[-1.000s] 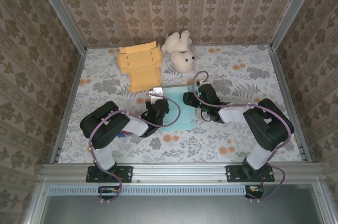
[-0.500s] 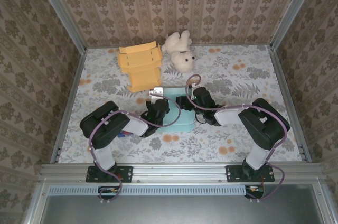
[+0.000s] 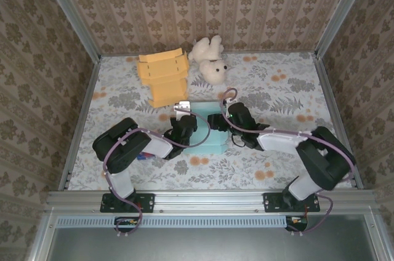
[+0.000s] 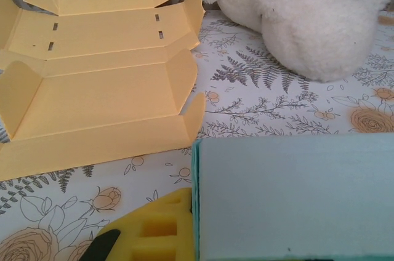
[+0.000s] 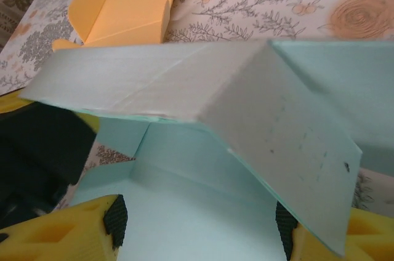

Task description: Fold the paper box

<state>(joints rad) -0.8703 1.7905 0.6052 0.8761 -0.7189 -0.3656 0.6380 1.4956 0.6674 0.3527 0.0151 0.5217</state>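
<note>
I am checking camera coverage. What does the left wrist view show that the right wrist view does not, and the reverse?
Left wrist view: the white plush toy and the slots in the yellow box. Right wrist view: a raised flap of the teal box, and the open right pincer. Both: the teal box, the yellow box and the floral cloth.

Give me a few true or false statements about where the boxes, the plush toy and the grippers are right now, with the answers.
1. The orange paper box lies opened out near the back wall. True.
2. The blue paper box sits between the left gripper and the right gripper. True.
3. The white plush toy lies left of the orange paper box. False: it lies to its right.
4. The left gripper is wide open. False: it is shut, at the blue paper box's left side.
</note>
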